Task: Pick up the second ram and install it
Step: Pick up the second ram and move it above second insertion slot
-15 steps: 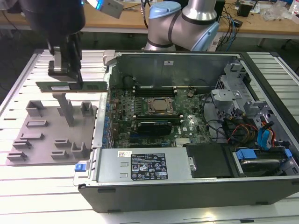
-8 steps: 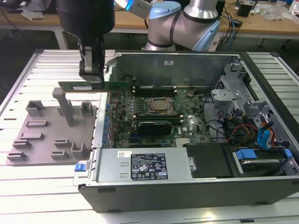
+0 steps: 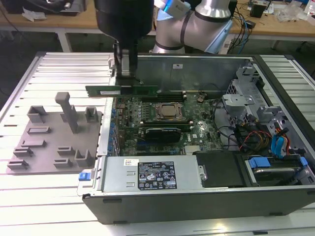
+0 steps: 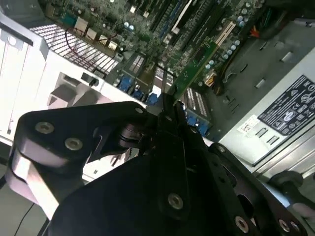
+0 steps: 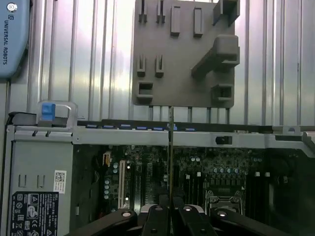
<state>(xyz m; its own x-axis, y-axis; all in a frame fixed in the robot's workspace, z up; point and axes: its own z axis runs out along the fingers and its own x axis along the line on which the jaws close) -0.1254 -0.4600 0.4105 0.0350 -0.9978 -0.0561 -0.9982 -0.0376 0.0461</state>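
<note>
The tray (image 3: 47,156) is matt grey plastic, the table (image 3: 69,73) ribbed shiny metal.

Arm (image 3: 206,22): one, silver-grey tubes with blue joint caps, seen at the far side in the exterior view, bent toward that view's left.
Wrist: black housing, pointed straight down.
Gripper (image 3: 126,80): black, slim fingers (image 4: 172,142) drawn together, clamped on the upper edge of the second ram (image 3: 106,91), which is held level.

slatted metal table (image 3: 64,69) | grey tray (image 3: 44,160), open computer case (image 3: 197,201) (side by side)
</note>
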